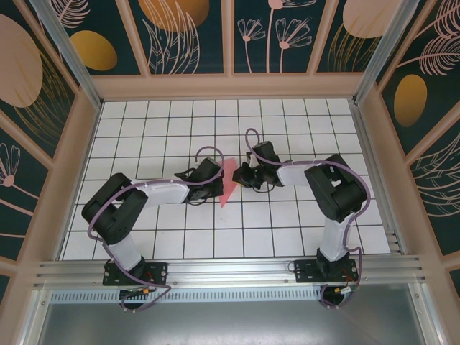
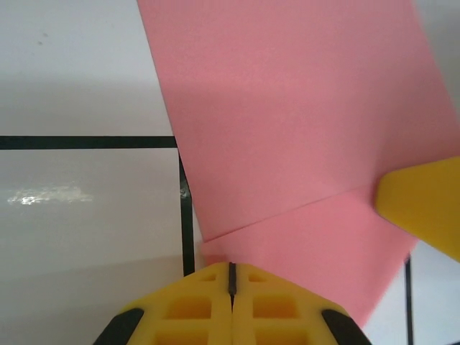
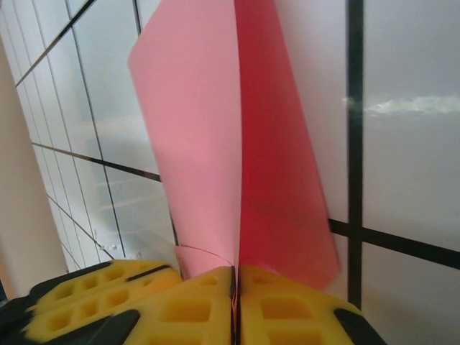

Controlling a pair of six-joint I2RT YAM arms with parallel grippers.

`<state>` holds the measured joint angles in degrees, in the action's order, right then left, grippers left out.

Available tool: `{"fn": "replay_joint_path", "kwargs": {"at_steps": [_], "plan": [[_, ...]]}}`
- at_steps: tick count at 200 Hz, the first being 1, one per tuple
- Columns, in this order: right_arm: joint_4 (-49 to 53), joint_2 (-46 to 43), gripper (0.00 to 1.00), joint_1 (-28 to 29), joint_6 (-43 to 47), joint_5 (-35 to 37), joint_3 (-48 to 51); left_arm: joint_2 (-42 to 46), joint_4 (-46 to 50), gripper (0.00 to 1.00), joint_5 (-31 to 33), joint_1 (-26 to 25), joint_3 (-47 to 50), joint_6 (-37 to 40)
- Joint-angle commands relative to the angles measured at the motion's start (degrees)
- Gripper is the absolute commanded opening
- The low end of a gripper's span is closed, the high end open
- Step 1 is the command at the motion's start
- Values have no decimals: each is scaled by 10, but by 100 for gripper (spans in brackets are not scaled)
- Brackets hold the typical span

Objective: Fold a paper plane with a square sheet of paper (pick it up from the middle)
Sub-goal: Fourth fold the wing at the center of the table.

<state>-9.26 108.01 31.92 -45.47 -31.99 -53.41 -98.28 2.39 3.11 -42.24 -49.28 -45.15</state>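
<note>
We see the thin pink sheet of paper (image 1: pixel 228 187) at the middle of the glossy white, black-gridded table (image 1: pixel 273 237), between the two arms, folded to a narrow pointed shape. The right tool (image 3: pixel 235 282) has its yellow, waffle-patterned fingers pressed together on the sheet's crease, and two smooth flaps fan away from them, one paler, one deeper red. The left tool (image 2: pixel 231 279) is closed too, its tips at the sheet's lower edge; whether it pinches the paper we cannot tell.
</note>
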Motion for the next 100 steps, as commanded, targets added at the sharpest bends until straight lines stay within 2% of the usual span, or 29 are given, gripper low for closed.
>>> {"fn": "replay_joint_path", "kwargs": {"at_steps": [1, 45, 75, 100], "plan": [[-11, 1, 2, -2, -12, 6, 3, 41, 9, 16, 5, 3, 5, 9], [35, -111, 0, -2, -25, 105, 24, 119, -31, 51, 10, 3, 17, 44], [71, -191, 0, 2, -47, 172, 38, 166, -70, 65, 14, 6, 27, 74], [70, -228, 0, 6, -91, 200, 52, 198, -120, 69, 0, 5, 49, 98]]}}
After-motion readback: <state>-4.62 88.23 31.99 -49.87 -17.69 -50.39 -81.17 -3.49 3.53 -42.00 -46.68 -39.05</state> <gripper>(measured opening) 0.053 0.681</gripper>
